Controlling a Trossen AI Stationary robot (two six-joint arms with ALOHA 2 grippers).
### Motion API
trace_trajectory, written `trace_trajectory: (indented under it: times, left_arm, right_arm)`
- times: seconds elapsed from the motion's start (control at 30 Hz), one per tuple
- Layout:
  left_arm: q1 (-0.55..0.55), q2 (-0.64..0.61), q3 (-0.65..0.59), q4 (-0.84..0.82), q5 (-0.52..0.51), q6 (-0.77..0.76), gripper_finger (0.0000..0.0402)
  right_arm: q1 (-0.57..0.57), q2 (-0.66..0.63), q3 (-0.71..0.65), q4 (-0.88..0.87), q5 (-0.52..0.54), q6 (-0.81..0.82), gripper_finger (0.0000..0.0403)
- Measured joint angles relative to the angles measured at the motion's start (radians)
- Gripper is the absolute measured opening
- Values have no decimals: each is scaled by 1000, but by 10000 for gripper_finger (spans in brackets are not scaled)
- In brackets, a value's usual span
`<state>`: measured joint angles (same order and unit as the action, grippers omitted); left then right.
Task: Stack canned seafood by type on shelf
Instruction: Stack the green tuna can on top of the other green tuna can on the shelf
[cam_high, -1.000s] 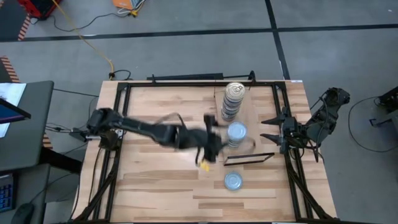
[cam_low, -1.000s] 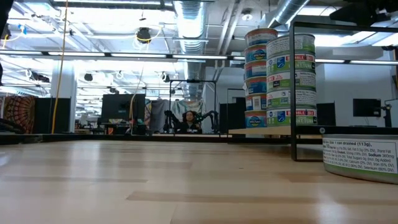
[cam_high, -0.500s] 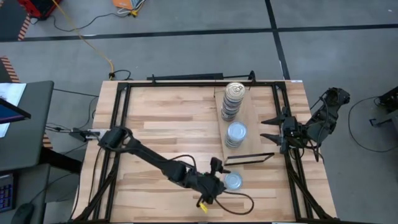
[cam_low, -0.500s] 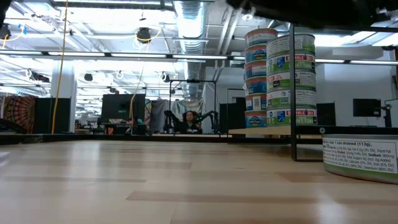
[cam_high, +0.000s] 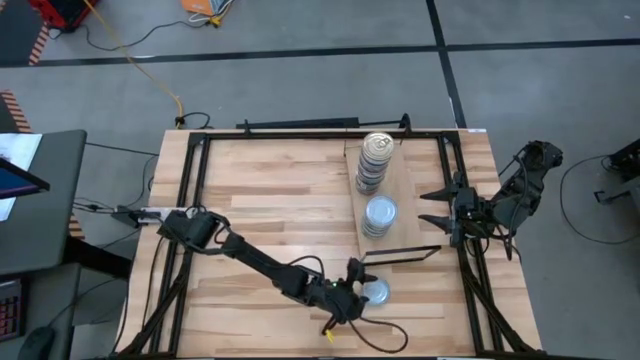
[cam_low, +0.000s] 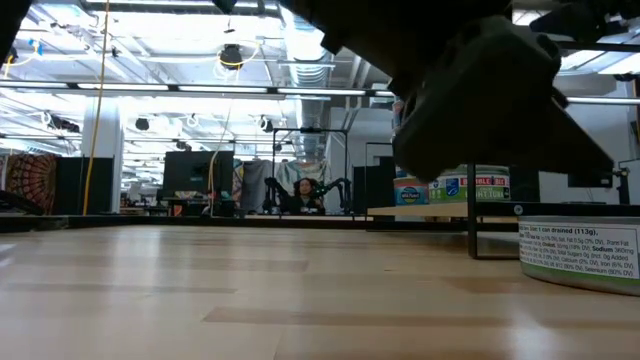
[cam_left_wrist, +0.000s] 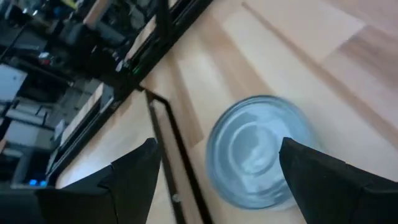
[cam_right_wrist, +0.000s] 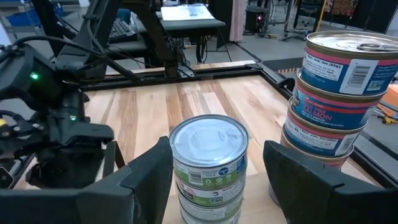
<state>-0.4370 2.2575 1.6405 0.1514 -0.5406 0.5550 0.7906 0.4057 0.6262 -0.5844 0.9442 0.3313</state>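
My left gripper (cam_left_wrist: 214, 171) is wide open over a lone silver-blue tin (cam_left_wrist: 258, 151), holding nothing. Shelf (cam_high: 398, 185) has two stacks. Right gripper (cam_high: 428, 206) open, idle.

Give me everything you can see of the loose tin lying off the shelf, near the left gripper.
The small flat round silvery light-blue-topped tin lies flat and alone on the butcher-block tabletop, just off the light-wood shelf board's dark-edged end. Its side carries a white printed label with a green band. The left gripper hovers over it, fingers open on either side, not visibly touching.
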Motion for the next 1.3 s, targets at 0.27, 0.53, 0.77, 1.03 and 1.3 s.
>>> trace_trajectory:
  times: [0.27,0.53,0.77,1.03,1.3]
  left_arm:
    - [23,3,0,30,81,-59,287]
    - [44,2,0,15,162,-124,248]
    - [50,2,0,-105,177,-116,240]
    - [51,-1,2,-210,184,-82,240]
    - [30,-47,-5,-480,143,-169,240]
  right_arm:
    - [0,0,0,-4,0,0,277]
    - [0,0,0,-2,0,1,277]
    - [0,0,0,-2,0,1,277]
    - [0,0,0,-2,0,1,277]
    - [0,0,0,-2,0,1,277]
